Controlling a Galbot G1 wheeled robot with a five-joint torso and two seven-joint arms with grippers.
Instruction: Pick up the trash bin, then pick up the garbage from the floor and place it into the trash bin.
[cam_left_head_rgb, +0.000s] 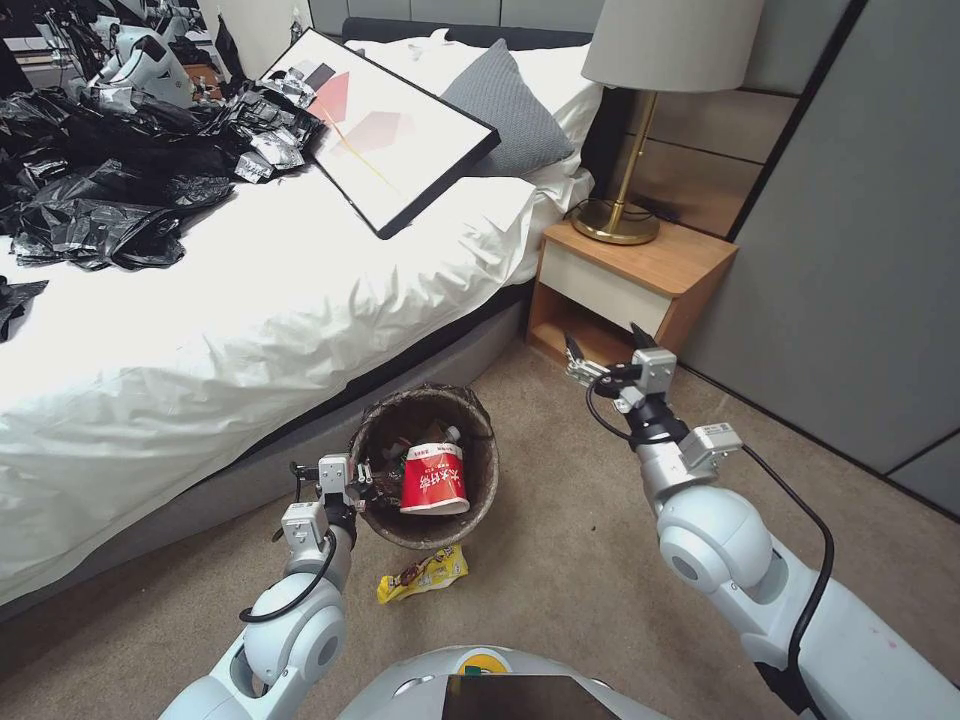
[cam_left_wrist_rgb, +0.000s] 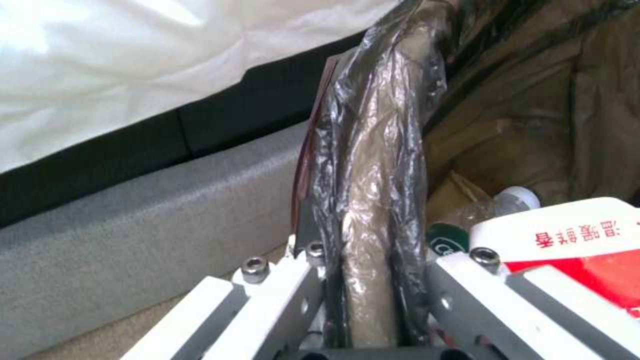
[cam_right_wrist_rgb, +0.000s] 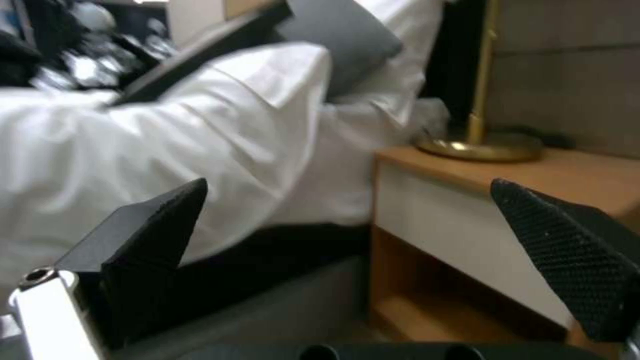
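Two grippers are showing on my feed. My left gripper (cam_left_head_rgb: 362, 487) is clamping its fingers (cam_left_wrist_rgb: 287, 295) on the liner-wrapped rim of the trash bin (cam_left_head_rgb: 470, 510), which is held up off the carpet beside the bed (cam_left_head_rgb: 250, 330). Inside it a red-and-white paper cup (cam_left_head_rgb: 433, 478) is lying with red Chinese characters I cannot read. One yellow snack wrapper (cam_left_head_rgb: 423, 574) is lying just beside the bin. My right gripper (cam_left_head_rgb: 605, 357) is hovering near the nightstand (cam_left_head_rgb: 640, 275), fingers apart.
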